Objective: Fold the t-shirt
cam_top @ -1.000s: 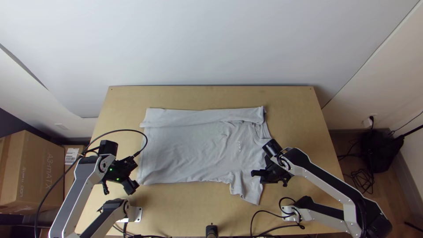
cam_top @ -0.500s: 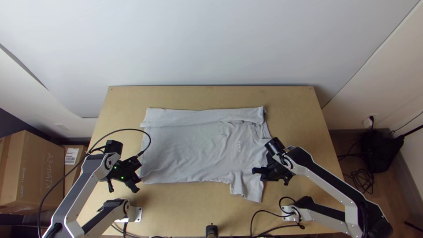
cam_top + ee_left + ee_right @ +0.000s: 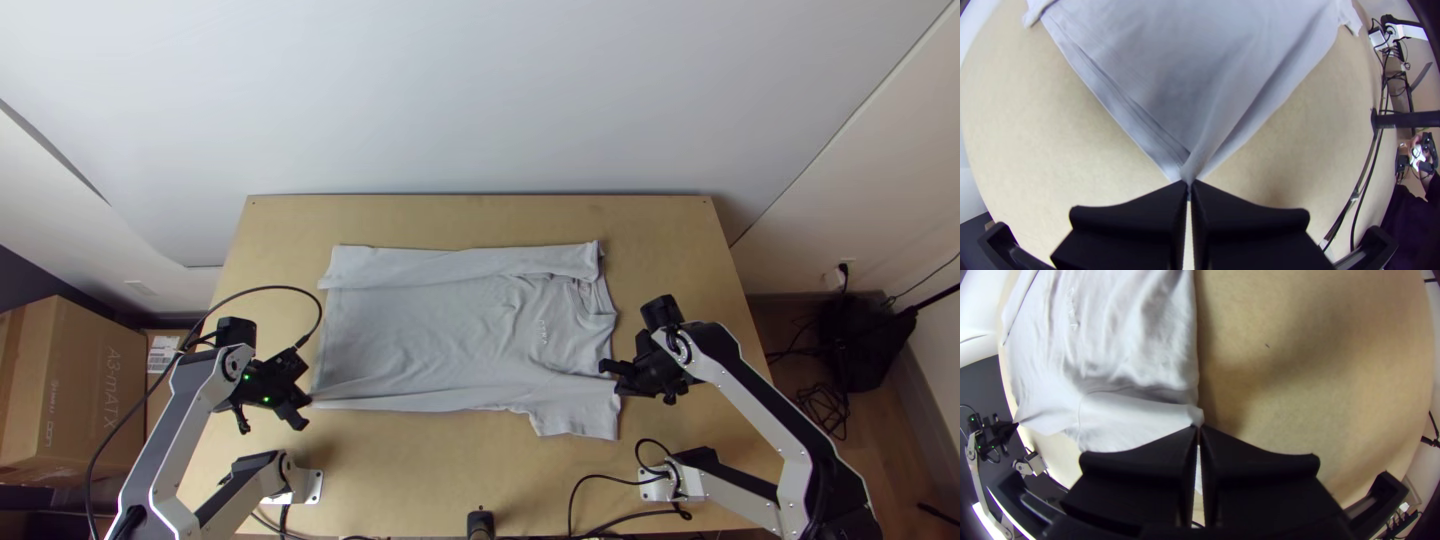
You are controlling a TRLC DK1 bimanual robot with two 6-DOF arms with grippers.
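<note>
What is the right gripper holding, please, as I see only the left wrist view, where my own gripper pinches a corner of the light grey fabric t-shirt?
Observer: The right gripper is shut on the edge of the light grey fabric t-shirt, between the round ribbed collar and the cuff of the near short sleeve.
Operator: Thank you. Which side of the shirt is facing up at the chest?
Observer: The side with the small pale print faces up.
Operator: And how far does the fold along the far side run?
Observer: The folded-over strip runs from the hem end to the collar end.
</note>
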